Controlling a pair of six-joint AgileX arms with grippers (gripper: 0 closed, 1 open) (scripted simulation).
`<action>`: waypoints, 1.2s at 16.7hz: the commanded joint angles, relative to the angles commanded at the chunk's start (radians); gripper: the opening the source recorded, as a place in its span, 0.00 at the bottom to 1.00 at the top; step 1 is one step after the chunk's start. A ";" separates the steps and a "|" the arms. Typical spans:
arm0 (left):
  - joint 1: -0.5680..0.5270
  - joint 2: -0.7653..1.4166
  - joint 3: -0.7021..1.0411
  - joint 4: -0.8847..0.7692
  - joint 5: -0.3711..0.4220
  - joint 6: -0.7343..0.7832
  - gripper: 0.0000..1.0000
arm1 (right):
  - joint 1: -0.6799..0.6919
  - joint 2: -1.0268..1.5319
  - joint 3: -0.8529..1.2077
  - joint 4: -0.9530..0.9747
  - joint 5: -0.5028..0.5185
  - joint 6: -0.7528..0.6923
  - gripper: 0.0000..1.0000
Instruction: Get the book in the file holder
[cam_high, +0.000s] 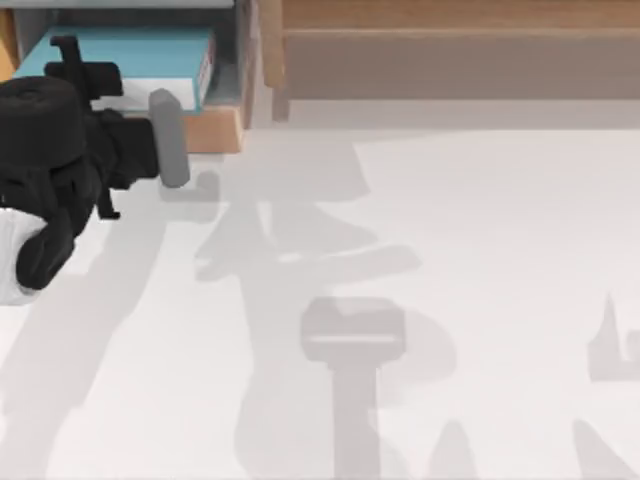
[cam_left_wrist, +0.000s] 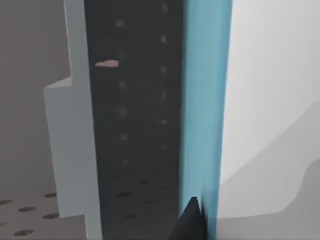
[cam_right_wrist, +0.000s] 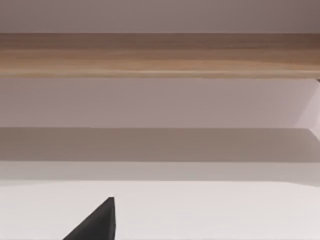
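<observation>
Top view: book (cam_high: 125, 55) lying inside the holder (cam_high: 215, 125) at the far left of the table (cam_high: 450, 250), teal cover up, spine end with red marks toward the right, against the grey inner wall. Left gripper (cam_high: 75, 65) reaching over the holder from the near left, its black body above the book's left part; finger spread hidden under the wrist, so cannot tell how far open, nor whether anything is gripped. Book looking seated within the tan sides, so probably placed and ready for release or retreat. Long brown shelf (cam_high: 450, 50) at the far right, apart from the holder.

Left wrist view: teal edge of the book (cam_left_wrist: 202, 100) running straight up the frame, beside the dark grey perforated inside of the holder (cam_left_wrist: 135, 125), with a pale grey wall (cam_left_wrist: 70, 140) farther off. One black fingertip (cam_left_wrist: 192, 220) right at the book's edge, seemingly touching; grip itself unclear.

Right wrist view: shelf (cam_right_wrist: 160, 55) ahead across bare table, one dark fingertip (cam_right_wrist: 97, 222) low in frame. Right arm parked; finger spread not visible, nothing near it to hold.
</observation>
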 joint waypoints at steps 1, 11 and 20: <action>-0.004 -0.002 -0.004 -0.001 -0.001 0.001 0.00 | 0.000 0.000 0.000 0.000 0.000 0.000 1.00; 0.016 0.105 0.118 -0.012 0.017 0.004 0.00 | 0.000 0.000 0.000 0.000 0.000 0.000 1.00; 0.016 0.105 0.118 -0.012 0.017 0.004 0.53 | 0.000 0.000 0.000 0.000 0.000 0.000 1.00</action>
